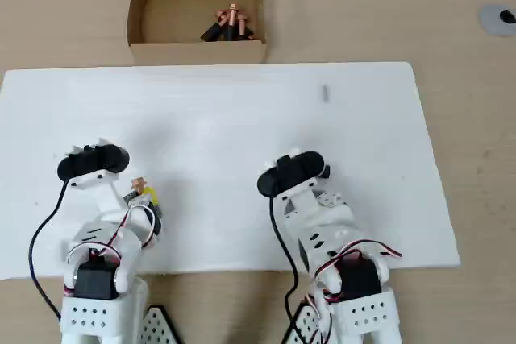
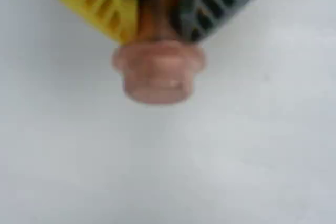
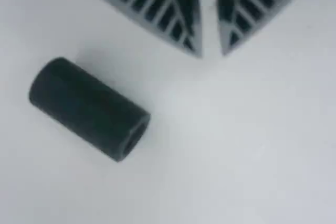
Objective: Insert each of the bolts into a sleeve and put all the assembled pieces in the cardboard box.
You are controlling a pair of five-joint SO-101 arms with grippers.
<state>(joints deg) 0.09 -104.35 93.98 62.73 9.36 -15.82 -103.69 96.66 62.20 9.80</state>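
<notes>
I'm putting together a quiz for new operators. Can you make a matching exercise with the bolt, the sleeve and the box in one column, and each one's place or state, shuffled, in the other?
Things:
1. bolt
2. sleeve
3. box

Place or state:
A. lies on its side on the white sheet
B. holds assembled pieces
C. clamped in the left hand

Pairs: 1-C, 2-A, 3-B

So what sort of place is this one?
Probably a lab or workshop bench for robot assembly trials: a left arm and right arm side by side at a wooden table, a white mat on it, a cardboard box holding assembled pieces.
</notes>
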